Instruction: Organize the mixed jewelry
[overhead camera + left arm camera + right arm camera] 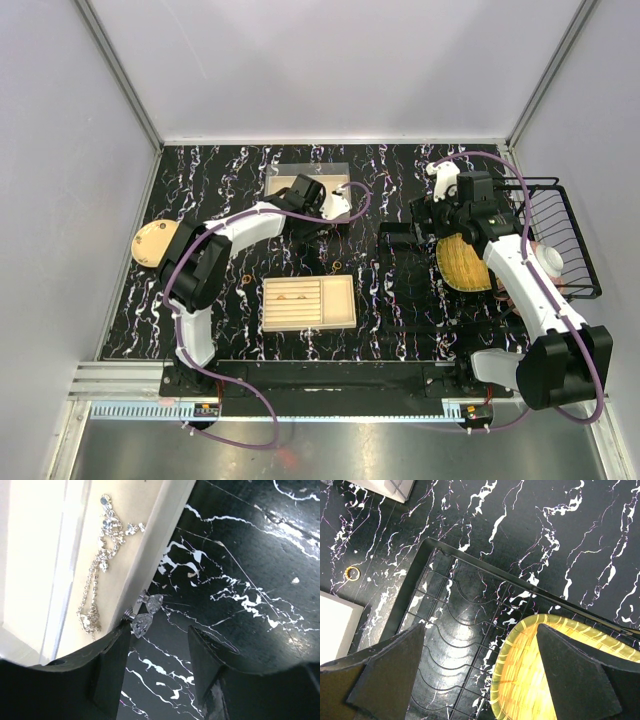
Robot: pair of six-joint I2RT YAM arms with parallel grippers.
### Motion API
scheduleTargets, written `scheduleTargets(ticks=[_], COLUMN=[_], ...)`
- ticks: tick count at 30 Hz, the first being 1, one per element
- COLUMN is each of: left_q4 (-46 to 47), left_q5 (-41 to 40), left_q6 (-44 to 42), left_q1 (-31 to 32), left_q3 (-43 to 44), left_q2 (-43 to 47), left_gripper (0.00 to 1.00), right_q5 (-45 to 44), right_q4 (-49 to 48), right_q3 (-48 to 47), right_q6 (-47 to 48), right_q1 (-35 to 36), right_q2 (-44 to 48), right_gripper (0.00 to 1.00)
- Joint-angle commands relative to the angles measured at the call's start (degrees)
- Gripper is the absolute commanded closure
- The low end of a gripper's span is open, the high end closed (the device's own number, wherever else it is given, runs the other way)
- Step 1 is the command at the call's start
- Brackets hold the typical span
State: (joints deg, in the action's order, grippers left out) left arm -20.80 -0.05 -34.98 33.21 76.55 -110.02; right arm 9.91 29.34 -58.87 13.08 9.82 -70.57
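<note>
Jewelry sort: pieces split between trays and counter, both tools holding nothing.
Top: near tray (340, 316) holds a few small gold pieces (296, 295); a loose ring (247, 277) (probably a ring, too small to be sure) lies on the counter (200, 190) just left of it.
Left wrist: left tool (155, 665) has its jaws apart, nothing between them. Two crystal studs (145, 616) sit on the counter against the far tray (145, 550) wall, just beside the left finger. A sparkly chain (100, 565) lies inside that tray.
Right wrist: right tool (480, 680) has its jaws apart over a black wire rack (445, 630) and a yellow woven plate (530, 680). A gold ring (352, 573) lies on the counter left of the rack.
</note>
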Motion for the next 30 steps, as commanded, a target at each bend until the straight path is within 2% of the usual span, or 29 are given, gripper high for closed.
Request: scheduleTargets(ticks=[1,15,23,30], left_q4=[5.23,5.86,2.43,-3.26], left_q5=[-2.32,-3.02,-1.44,1.9], left_q6=[-0.61,-0.61,1.14,1.59], left_q1=[-0.52,-0.43,-0.52,-0.6], left_q3=[1.32,0.44,-2.11,-7.38], left_q2=[-0.81,-0.99,6.03,16.83], left_gripper=[0.45,0.44,0.44,0.44], right_q5=[-1.21,-1.3,-0.86,0.02], right_q4=[-2.36,-2.27,-2.45,-2.62], right_q3=[-0.1,0.07,0.07,0.42], right_q6=[0.54,0.54,0.81,0.89], right_q1=[0.37,0.46,0.46,0.37], right_q2=[-0.28,-0.1,-0.01,1.39], right_gripper=[0.0,0.0,0.0,0.0])
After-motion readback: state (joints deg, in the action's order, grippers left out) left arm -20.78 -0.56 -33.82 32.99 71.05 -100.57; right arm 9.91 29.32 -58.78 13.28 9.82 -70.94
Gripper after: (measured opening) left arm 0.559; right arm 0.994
